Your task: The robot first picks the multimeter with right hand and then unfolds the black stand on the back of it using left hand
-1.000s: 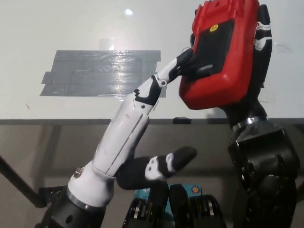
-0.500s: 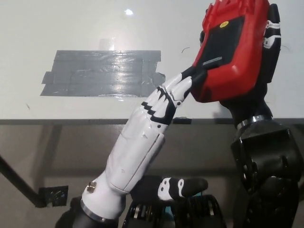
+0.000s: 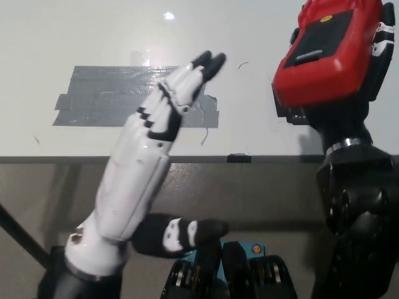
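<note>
Head view. We see the black right hand [image 3: 365, 68] raised at upper right, closed around the red multimeter [image 3: 327, 53], whose back faces the camera; the black stand [image 3: 323, 34] lies flat against that back. The white left hand [image 3: 171, 106] is lifted over the white table [image 3: 75, 31], its fingers [image 3: 202, 65] extended together and holding nothing, well apart from the multimeter. A patch of grey tape [image 3: 106, 96] lies on the table behind the left hand.
</note>
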Tool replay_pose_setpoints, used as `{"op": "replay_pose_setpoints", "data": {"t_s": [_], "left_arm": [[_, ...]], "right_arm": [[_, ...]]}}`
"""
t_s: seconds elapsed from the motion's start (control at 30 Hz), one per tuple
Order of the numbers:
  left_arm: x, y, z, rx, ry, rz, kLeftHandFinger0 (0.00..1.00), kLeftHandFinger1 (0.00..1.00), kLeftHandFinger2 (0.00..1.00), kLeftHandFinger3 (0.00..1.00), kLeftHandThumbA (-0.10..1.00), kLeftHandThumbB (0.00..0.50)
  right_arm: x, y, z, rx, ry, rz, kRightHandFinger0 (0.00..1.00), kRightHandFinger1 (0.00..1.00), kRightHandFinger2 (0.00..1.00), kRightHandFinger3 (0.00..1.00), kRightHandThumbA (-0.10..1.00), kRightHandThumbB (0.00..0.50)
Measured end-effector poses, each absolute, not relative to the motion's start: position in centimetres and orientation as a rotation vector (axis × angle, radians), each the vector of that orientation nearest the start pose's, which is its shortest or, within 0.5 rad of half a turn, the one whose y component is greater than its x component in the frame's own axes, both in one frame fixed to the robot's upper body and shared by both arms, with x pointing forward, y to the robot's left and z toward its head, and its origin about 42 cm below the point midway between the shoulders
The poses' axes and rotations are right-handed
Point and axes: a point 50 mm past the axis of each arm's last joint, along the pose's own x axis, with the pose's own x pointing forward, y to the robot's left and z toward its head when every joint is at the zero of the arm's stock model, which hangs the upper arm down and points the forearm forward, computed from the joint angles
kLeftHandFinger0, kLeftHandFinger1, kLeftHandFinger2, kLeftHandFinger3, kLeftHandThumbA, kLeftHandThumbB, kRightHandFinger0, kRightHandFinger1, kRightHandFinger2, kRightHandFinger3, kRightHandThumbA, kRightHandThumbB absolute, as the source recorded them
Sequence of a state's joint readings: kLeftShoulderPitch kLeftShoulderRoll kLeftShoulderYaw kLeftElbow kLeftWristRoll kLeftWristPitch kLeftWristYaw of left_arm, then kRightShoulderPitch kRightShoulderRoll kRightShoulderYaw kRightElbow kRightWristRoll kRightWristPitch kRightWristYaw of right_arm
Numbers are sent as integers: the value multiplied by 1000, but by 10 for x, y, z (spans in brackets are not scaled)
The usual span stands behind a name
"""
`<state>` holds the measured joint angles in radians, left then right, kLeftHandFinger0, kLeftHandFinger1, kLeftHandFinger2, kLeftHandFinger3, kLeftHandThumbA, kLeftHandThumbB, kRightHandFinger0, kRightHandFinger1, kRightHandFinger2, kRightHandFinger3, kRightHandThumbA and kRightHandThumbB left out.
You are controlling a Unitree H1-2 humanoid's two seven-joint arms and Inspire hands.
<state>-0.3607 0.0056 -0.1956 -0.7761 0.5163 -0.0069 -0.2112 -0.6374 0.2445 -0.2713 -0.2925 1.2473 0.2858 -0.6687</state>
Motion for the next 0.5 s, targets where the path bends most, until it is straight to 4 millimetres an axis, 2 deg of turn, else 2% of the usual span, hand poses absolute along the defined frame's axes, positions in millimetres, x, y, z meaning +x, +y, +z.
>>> {"op": "replay_pose_setpoints", "data": {"t_s": [0.1,0.2,0.3,0.33,0.5], "left_arm": [[237,140,368,500,-1133,-180,1000,1000,1000,1000,1000,286],[231,142,362,495,-1114,-187,1000,1000,1000,1000,1000,266],[226,142,351,494,-1072,-197,1000,1000,1000,1000,1000,221],[224,143,346,495,-1052,-201,1000,1000,1000,1000,1000,222],[216,145,326,502,-985,-220,1000,1000,1000,1000,1000,223]], "right_arm": [[404,-163,328,1417,-70,66,0,258,665,1000,-100,27],[424,-176,312,1386,-47,-19,0,220,675,1000,-100,31],[445,-189,293,1344,-12,-122,0,188,640,1000,-100,4],[454,-193,286,1328,1,-156,0,187,639,1000,-100,2],[486,-213,274,1220,9,-278,0,217,729,1000,-100,2]]}}
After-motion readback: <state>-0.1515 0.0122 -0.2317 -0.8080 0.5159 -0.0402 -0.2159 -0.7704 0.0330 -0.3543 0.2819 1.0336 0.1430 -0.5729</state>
